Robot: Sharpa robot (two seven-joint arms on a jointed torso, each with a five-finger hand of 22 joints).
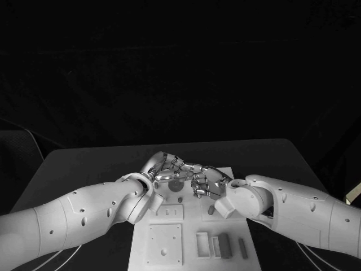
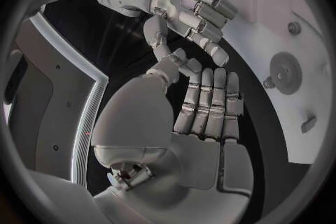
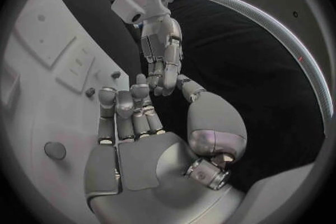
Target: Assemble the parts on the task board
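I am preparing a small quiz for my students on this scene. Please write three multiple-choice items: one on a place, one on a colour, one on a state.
1. Where do the left hand and the right hand meet?
A. Over the far end of the task board
B. Over the near end of the task board
C. Beside the board, at the edge of the table

2. What colour is the task board?
A. Black
B. White
C. Red

3. In what state is the left hand?
A. Closed round a part
C. Curled into a fist
B. Fingers stretched out, holding nothing

Answers:
1 A: in the head view both hands come together above the board's far end.
2 B: the board shows pale white against the black table.
3 B: the left wrist view shows its fingers straight, with nothing in them.
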